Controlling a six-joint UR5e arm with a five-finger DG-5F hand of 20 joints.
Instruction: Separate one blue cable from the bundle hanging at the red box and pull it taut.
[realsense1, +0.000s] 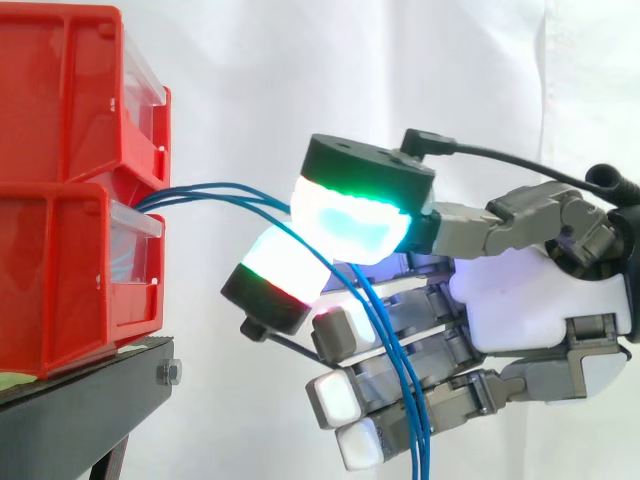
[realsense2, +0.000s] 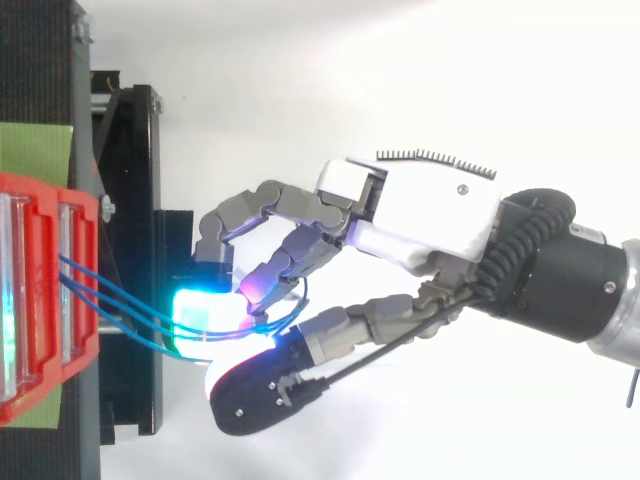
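Note:
Several thin blue cables (realsense1: 215, 190) come out between the two stacked red bins (realsense1: 70, 200) at the left, run right, then droop in front of the hand's lower fingers (realsense1: 345, 400). The hand (realsense1: 520, 290) reaches in from the right. Two big glowing pads (realsense1: 350, 215), one green-white and one white with a red edge, close together on the blue cables just right of the bins. In the top view the cables (realsense2: 120, 305) lead from the bins' front into the cyan-lit pad (realsense2: 205, 320), and the hand (realsense2: 430, 215) curls over them.
The bins stand on a black stand (realsense1: 90, 400) with a bolt at its corner. Its frame (realsense2: 130, 200) runs down the left of the top view. A white curtain fills the background. Open air lies below and right of the hand.

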